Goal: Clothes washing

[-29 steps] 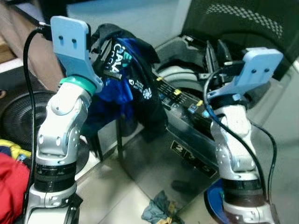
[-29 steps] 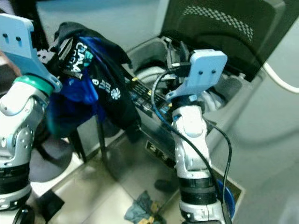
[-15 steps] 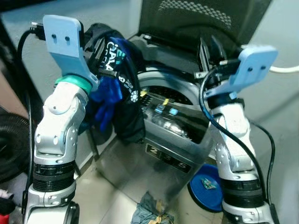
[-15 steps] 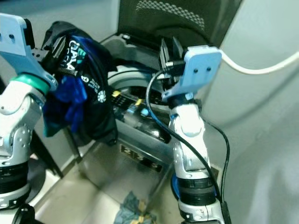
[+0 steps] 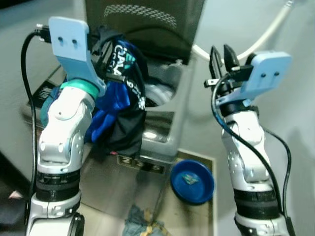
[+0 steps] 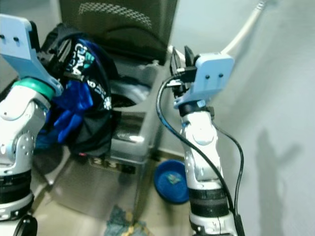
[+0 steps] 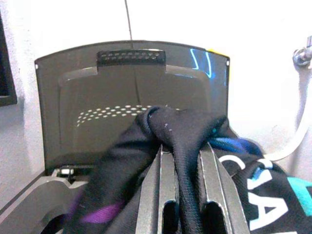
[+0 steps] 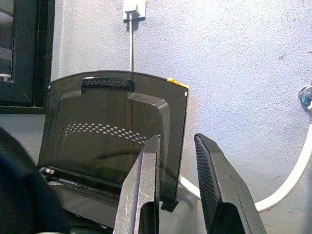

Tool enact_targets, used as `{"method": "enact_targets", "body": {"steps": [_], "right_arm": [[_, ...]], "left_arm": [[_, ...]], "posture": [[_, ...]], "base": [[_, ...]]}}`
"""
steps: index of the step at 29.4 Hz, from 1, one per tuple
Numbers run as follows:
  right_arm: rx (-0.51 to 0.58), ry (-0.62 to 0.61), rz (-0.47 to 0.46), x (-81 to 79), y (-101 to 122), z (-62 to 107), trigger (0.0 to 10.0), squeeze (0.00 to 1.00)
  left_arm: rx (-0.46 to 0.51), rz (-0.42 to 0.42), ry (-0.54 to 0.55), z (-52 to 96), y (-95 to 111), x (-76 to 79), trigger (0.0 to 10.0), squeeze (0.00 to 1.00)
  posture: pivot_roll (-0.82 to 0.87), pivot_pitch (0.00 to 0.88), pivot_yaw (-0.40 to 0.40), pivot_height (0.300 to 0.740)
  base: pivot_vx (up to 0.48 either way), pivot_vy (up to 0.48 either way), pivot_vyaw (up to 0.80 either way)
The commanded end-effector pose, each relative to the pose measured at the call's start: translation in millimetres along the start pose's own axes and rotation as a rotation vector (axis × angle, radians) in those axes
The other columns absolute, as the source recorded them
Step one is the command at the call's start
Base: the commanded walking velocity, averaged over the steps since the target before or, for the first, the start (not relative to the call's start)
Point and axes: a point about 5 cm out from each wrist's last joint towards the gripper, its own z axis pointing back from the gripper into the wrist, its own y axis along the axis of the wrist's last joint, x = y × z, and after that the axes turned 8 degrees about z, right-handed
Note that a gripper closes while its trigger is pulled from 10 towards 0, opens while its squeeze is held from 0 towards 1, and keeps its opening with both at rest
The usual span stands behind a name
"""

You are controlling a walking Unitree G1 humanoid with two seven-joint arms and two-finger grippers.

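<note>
One grey top-loading washing machine is standing here, its one dark lid raised. One black-and-blue printed garment is hanging up. One round blue basin and one crumpled rag are lying on the floor.

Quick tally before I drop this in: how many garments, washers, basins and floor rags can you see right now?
Garments: 1, the black and blue jersey held by the left gripper
Washers: 1, the top-loader washer with its lid up
Basins: 1, the blue basin on the floor
Rags: 1, the floor rag
Total: 4
</note>
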Motion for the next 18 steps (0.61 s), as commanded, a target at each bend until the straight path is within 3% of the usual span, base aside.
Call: {"method": "enact_targets", "body": {"steps": [1,6,18], "right_arm": [[0.002,0.01,0.01,-0.9,-0.2,0.8,10.0,0.0],[0.001,0.013,0.012,-1.2,-0.5,1.0,10.0,0.0],[-0.006,0.019,0.018,-2.2,-2.8,2.3,10.0,0.0]], "left_arm": [[0.049,-0.002,-0.005,-0.4,8.5,2.1,10.0,0.0],[0.051,-0.002,-0.004,-0.4,8.5,2.3,10.0,0.0],[0.047,-0.016,-0.015,-0.5,6.1,5.0,10.0,0.0]], "posture": [[0.11,0.0,0.006,0.74],[0.11,0.0,0.006,0.74],[0.11,0.0,0.008,0.74]], "base": [[0.435,0.0,0.0],[0.442,0.0,0.0],[0.0,0.0,0.0]]}}
